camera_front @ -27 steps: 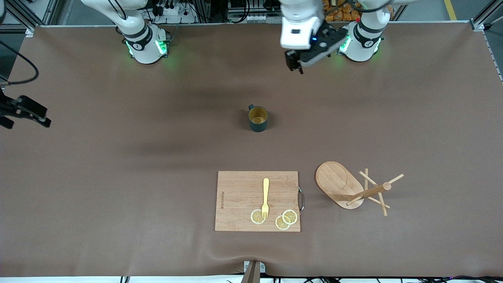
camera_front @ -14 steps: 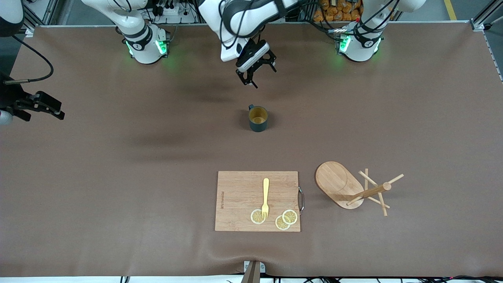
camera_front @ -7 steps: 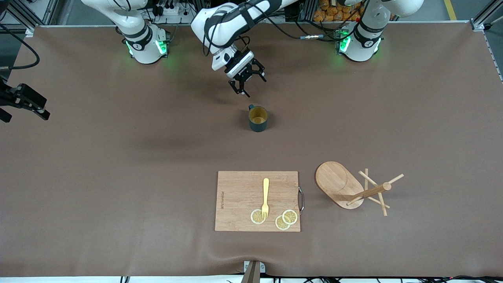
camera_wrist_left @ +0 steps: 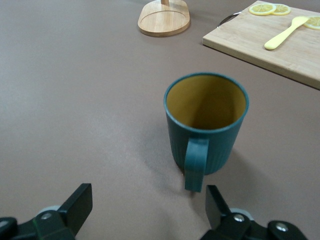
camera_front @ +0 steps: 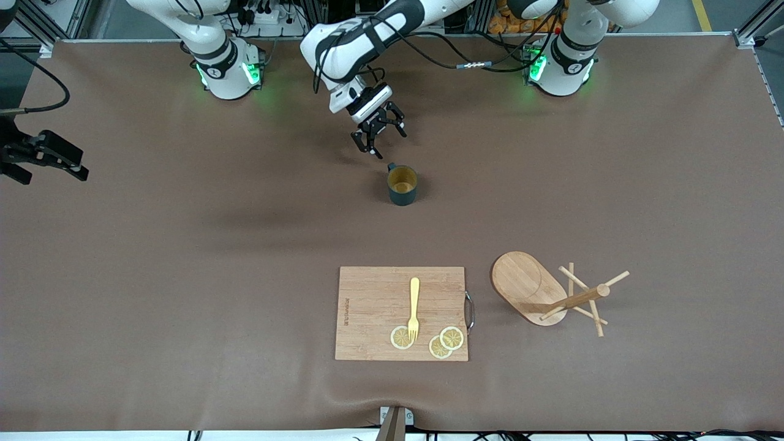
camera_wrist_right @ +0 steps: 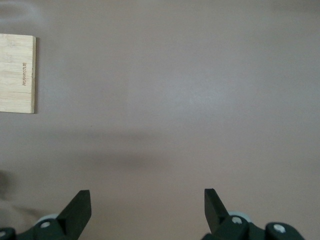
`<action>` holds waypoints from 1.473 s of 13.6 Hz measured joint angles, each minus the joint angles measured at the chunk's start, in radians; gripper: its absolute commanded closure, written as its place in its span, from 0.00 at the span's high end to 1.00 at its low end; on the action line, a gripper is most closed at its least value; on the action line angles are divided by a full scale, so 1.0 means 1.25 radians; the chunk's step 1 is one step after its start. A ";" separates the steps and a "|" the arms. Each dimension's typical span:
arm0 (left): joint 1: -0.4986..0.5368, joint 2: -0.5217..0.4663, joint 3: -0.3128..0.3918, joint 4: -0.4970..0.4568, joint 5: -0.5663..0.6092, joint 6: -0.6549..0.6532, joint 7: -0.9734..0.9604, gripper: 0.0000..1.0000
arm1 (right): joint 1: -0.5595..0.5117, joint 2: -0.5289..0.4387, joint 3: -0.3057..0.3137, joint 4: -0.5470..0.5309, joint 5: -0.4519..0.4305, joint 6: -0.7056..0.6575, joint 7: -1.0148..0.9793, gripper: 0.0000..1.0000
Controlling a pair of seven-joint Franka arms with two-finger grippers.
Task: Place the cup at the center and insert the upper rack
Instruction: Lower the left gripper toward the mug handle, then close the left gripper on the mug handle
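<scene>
Left gripper (camera_front: 378,136), jaws apart, hovers beside the ribbed teal cup (camera_front: 402,185); right gripper (camera_wrist_right: 145,210) waits, spread wide

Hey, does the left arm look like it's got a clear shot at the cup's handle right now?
Probably yes. The left gripper is open just above the table beside the cup, whose handle faces it with only bare table between. The right gripper waits far off.
</scene>
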 measured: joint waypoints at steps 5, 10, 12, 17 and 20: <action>-0.067 0.026 0.074 0.027 0.008 0.001 0.000 1.00 | 0.000 0.003 0.000 0.000 0.000 -0.031 0.000 1.00; -0.070 0.064 0.091 0.056 0.054 0.005 0.006 0.84 | 0.000 0.007 0.000 0.000 0.000 -0.048 0.000 1.00; -0.070 0.074 0.103 0.062 0.058 0.019 0.015 0.80 | 0.000 0.007 0.000 0.000 -0.004 -0.048 0.000 1.00; -0.070 0.076 0.125 0.070 0.059 0.040 0.033 0.68 | 0.000 0.007 0.000 0.001 -0.029 -0.050 0.000 1.00; -0.070 0.076 0.126 0.071 0.059 0.040 0.034 0.64 | 0.000 0.007 0.000 0.001 -0.029 -0.051 0.000 1.00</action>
